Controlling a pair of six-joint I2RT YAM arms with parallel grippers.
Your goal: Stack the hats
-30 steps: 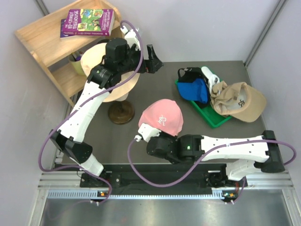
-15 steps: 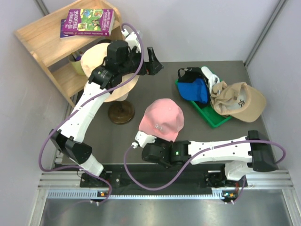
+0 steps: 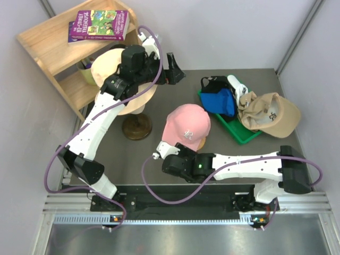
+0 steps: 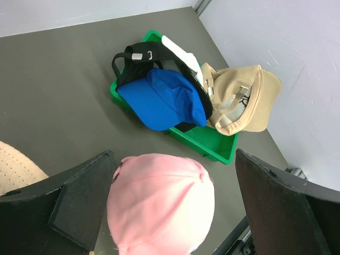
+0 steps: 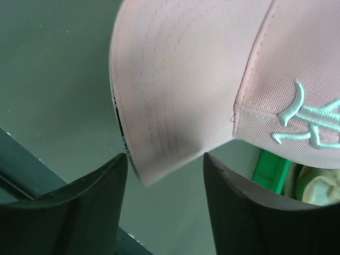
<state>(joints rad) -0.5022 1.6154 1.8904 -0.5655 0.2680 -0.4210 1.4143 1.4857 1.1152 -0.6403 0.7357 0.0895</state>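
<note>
The pink hat (image 3: 187,125) sits on a stand on the grey table, peak toward the near edge. My right gripper (image 3: 171,150) is just in front of that peak, jaws open. In the right wrist view the peak's tip (image 5: 159,154) hangs above the gap of the gripper (image 5: 164,178), touching neither finger. My left gripper (image 3: 172,69) is raised at the back, wide open and empty, looking down on the pink hat (image 4: 159,202). Blue (image 3: 220,101), black (image 3: 212,83) and white (image 3: 235,82) hats sit in the green tray (image 3: 241,134). The tan hat (image 3: 271,114) leans over the tray's right side.
A wooden stand (image 3: 137,127) carries a pale cream rounded shape (image 3: 109,66), mostly behind my left arm. A wooden shelf (image 3: 48,42) with a book (image 3: 98,25) fills the back left corner. Walls close the table's left and right sides.
My right gripper has opened and let go of the pink hat's peak. The hat has shifted slightly toward the back right and rests on a stand. The left arm holds still.
</note>
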